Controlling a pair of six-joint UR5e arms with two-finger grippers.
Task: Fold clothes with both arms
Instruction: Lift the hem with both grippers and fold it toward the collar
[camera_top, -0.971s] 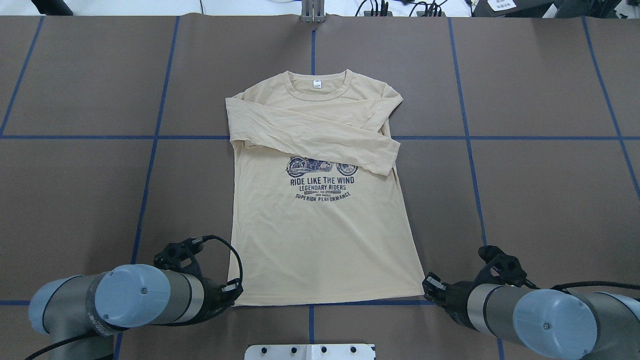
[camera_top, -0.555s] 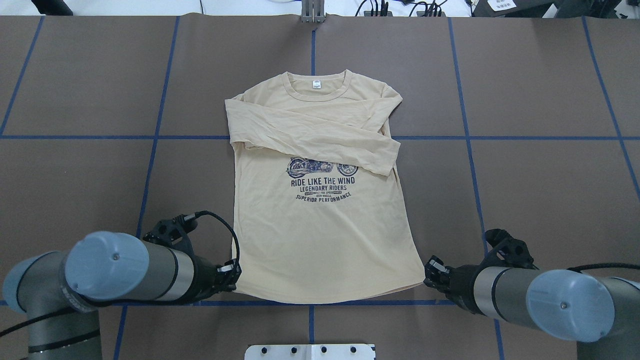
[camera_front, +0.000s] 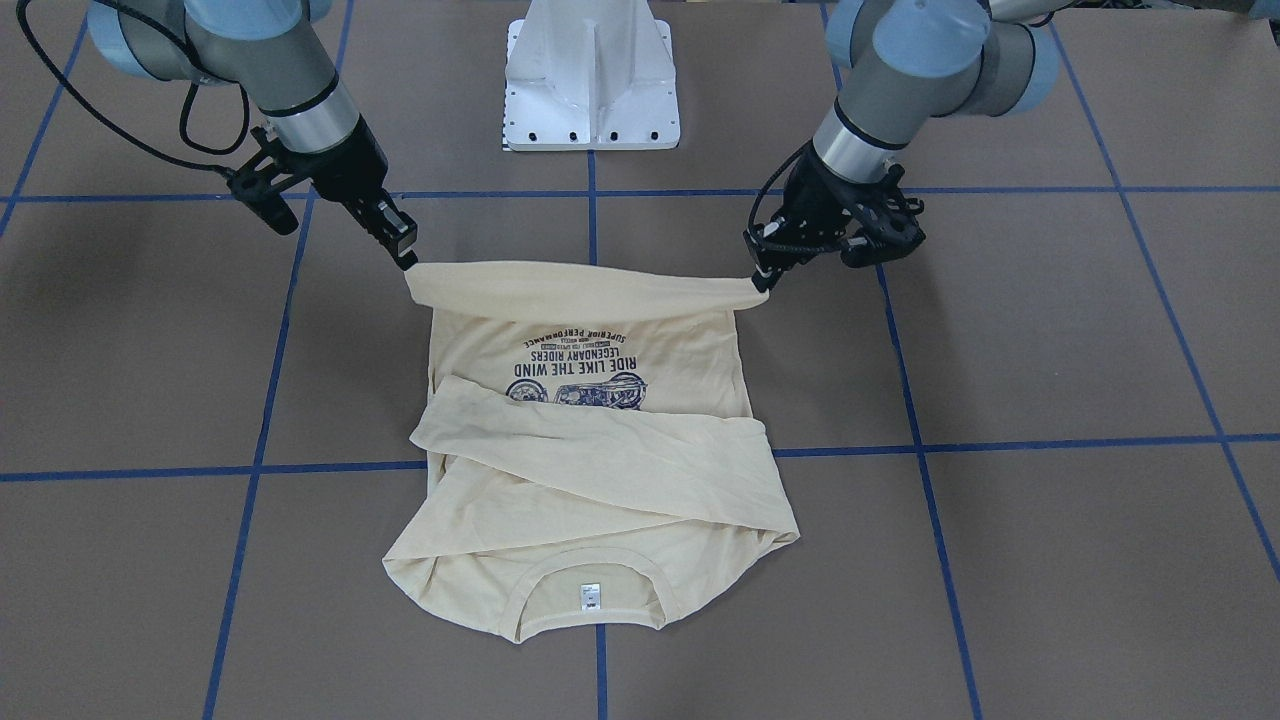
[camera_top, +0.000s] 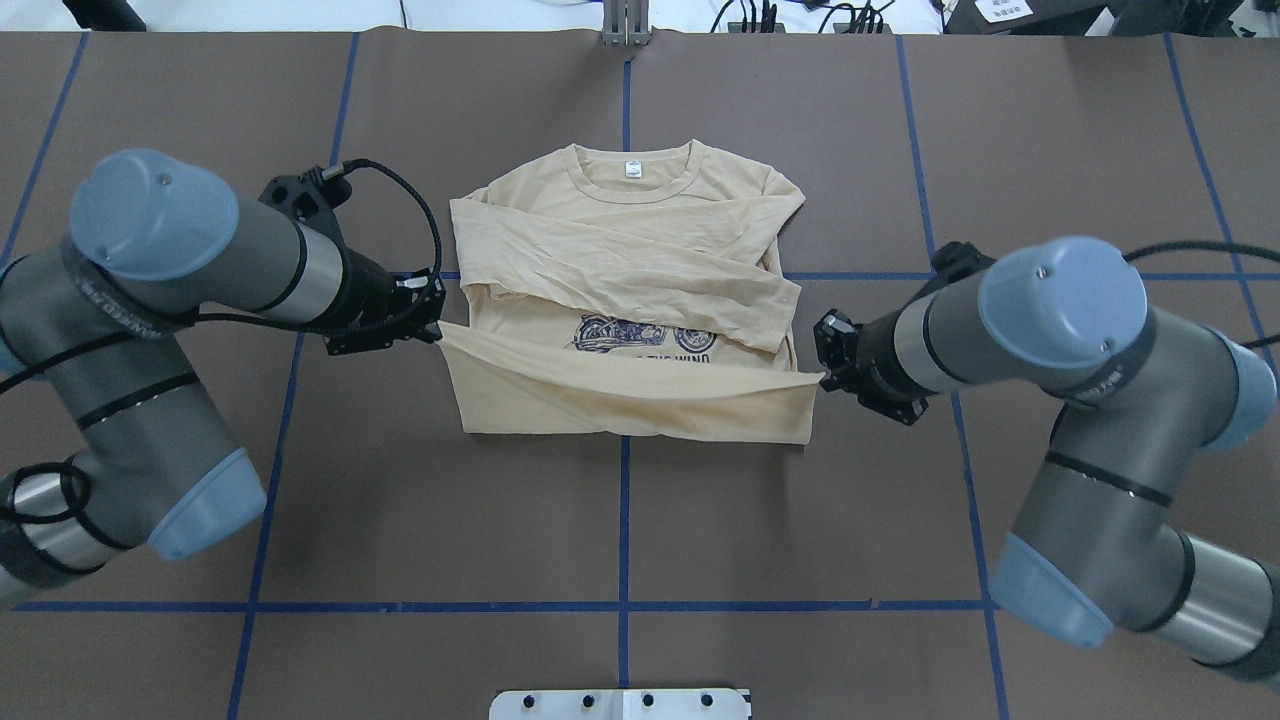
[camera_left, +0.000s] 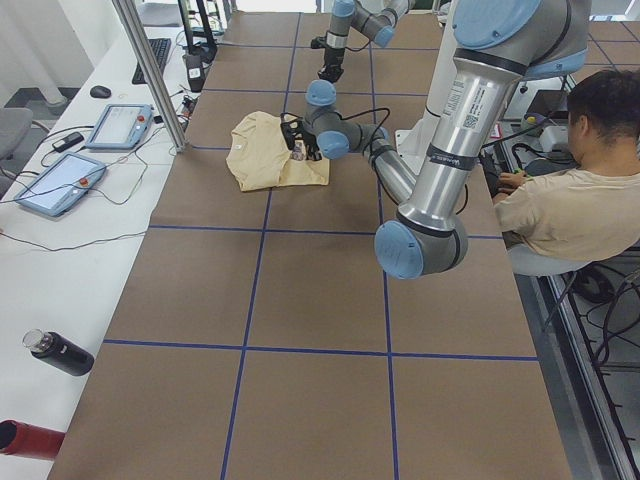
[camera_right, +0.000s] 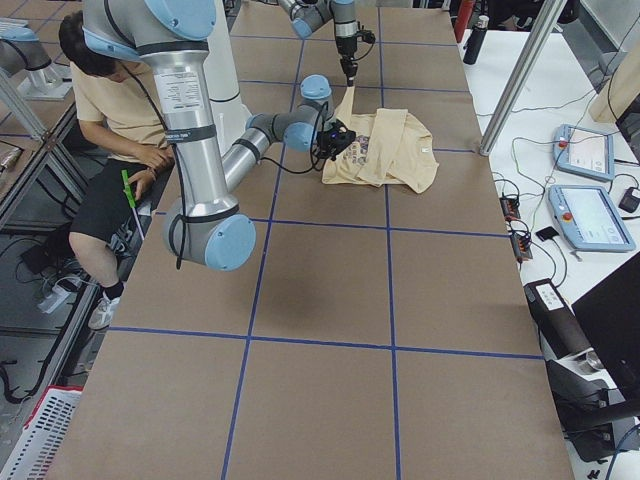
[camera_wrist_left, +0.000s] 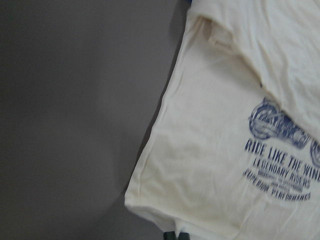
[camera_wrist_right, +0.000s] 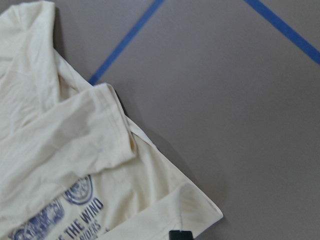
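Note:
The cream-yellow long-sleeved T-shirt (camera_top: 620, 250) lies front up in the middle of the table, collar and white tag far from me, both sleeves crossed over the chest. My left gripper (camera_top: 437, 335) is shut on the left hem corner and my right gripper (camera_top: 822, 375) is shut on the right hem corner. The hem is lifted and stretched between them over the navy print (camera_top: 640, 335), partly hiding it. In the front-facing view the hem (camera_front: 580, 290) hangs taut between left gripper (camera_front: 760, 280) and right gripper (camera_front: 408, 262). The wrist views show the shirt (camera_wrist_left: 215, 150) (camera_wrist_right: 75, 165) just below each gripper.
The white base pedestal (camera_front: 590, 80) stands at the table's near edge. Blue tape lines (camera_top: 620, 520) grid the brown table. A seated operator (camera_left: 570, 200) is beside the robot. Tablets (camera_left: 120, 125) and bottles (camera_left: 60, 352) lie on a side table.
Both grippers have risen from the table's near edge and carried the shirt's hem toward the collar. The lower half now folds over the print.

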